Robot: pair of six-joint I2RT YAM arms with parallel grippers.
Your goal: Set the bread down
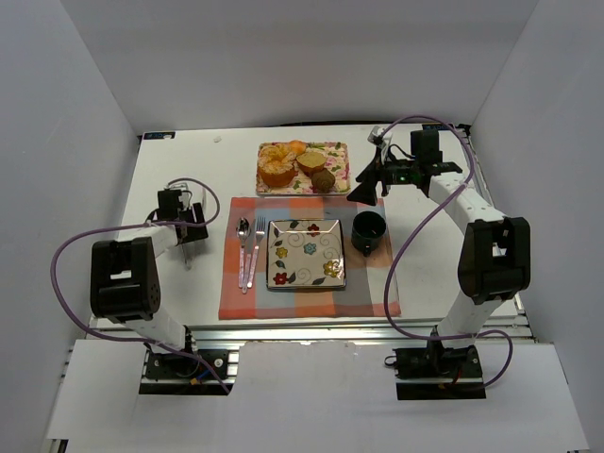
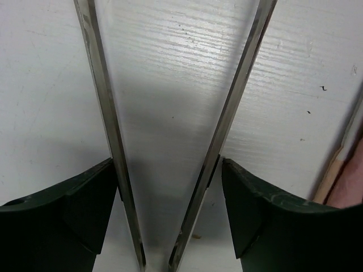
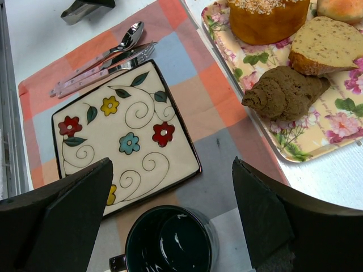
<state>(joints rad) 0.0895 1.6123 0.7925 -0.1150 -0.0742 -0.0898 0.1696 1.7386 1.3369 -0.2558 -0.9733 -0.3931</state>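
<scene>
The bread (image 1: 324, 179), a small dark-brown knobbly piece, lies on the floral tray (image 1: 337, 148) at the back. In the right wrist view it (image 3: 283, 90) is at the upper right on the tray (image 3: 306, 146). My right gripper (image 1: 364, 192) is open and empty, just right of the tray's near corner, above the placemat; its jaws (image 3: 170, 170) stand wide over the dark mug (image 3: 170, 241). My left gripper (image 1: 184, 225) is low at the table's left. Its fingers (image 2: 85, 198) press on both arms of metal tongs (image 2: 227, 113).
A square flowered plate (image 1: 305, 253) sits on the checked placemat (image 1: 311, 300), cutlery (image 1: 250, 247) to its left and the mug (image 1: 369, 231) to its right. The tray also holds a large golden pastry (image 3: 269, 20) and a tan bread slice (image 3: 326, 45). White walls enclose the table.
</scene>
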